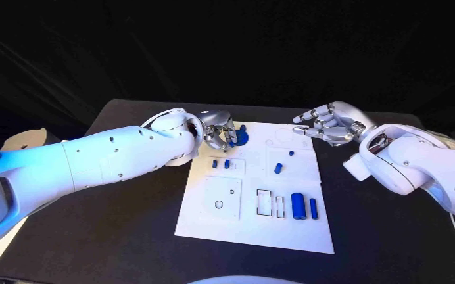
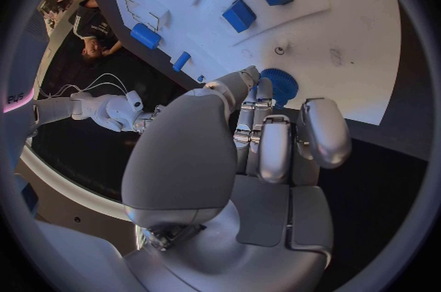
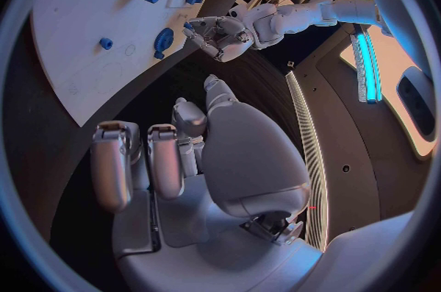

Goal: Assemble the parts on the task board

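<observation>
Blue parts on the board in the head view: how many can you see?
7: gear at the left hand; two small blocks below it; small peg and peg mid-board; large cylinder and thin rod near the front. The hand may hide others.

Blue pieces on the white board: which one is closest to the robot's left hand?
The round, toothed blue gear at the board's far edge, right at the left hand. The other blue pieces lie farther down the task board, apart from that hand.
</observation>
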